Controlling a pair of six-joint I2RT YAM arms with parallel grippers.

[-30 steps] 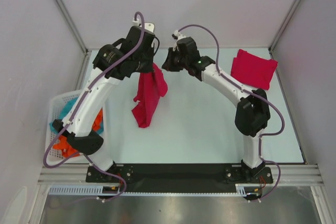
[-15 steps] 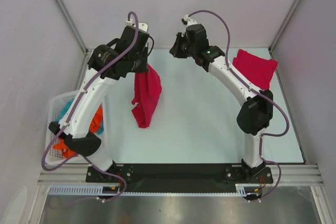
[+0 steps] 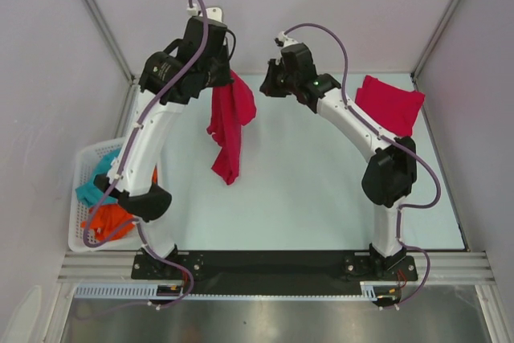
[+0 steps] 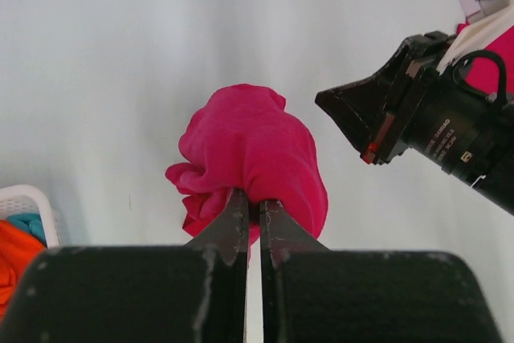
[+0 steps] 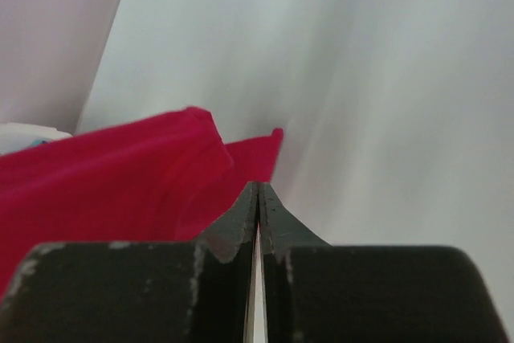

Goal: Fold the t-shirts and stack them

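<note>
Crimson t-shirt (image 3: 230, 118) hangs pinched in left fingers (image 4: 231, 226), arm raised high; right fingers (image 5: 241, 218) alongside, pressed together.

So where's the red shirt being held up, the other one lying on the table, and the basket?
Held-up t-shirt (image 3: 230, 118), overhead view, bunched upper part.
Lying t-shirt (image 3: 389, 106), overhead view, middle of the cloth.
Basket (image 3: 95, 149), overhead view, far rim.

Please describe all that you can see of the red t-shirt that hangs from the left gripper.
The hanging t-shirt is plain crimson soft cloth, and no print shows on it. It is not folded. It is bunched into a long, wrinkled bundle that hangs over the far left part of the table. The left gripper is shut and pinches its upper folds. Nothing else visibly touches it. I cannot tell whether its lower end reaches the table.
</note>
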